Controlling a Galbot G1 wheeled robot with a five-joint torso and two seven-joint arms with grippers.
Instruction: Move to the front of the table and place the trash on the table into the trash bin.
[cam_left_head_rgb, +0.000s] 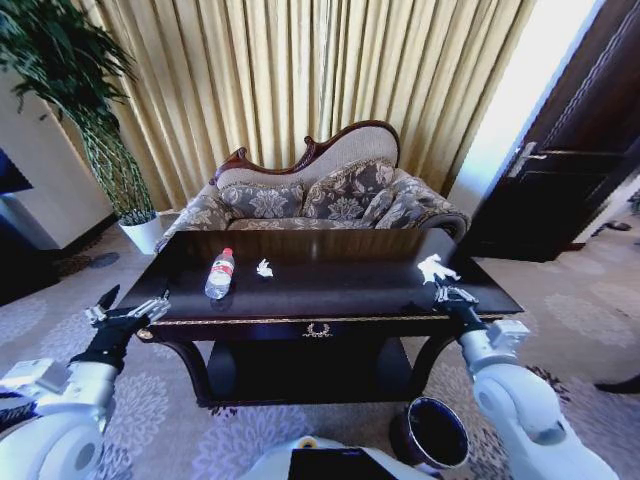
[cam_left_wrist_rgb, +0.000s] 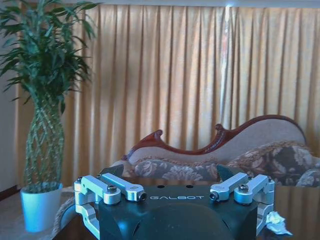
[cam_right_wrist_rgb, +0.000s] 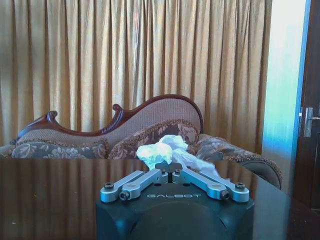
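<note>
The dark-brown table carries the trash: a clear bottle with a red cap lying left of centre and a small paper scrap beside it; a crumpled white paper is held above the right end. My right gripper hovers over the table's right front edge, shut on that crumpled paper at its tips. Off the table's left front corner, my left gripper is open and holds nothing. The dark maroon trash bin stands on the carpet at the front right, below my right arm.
A patterned sofa stands right behind the table, with gold curtains behind it. A potted plant in a white pot is at the back left and a dark door at the right. Carpet lies open on both sides.
</note>
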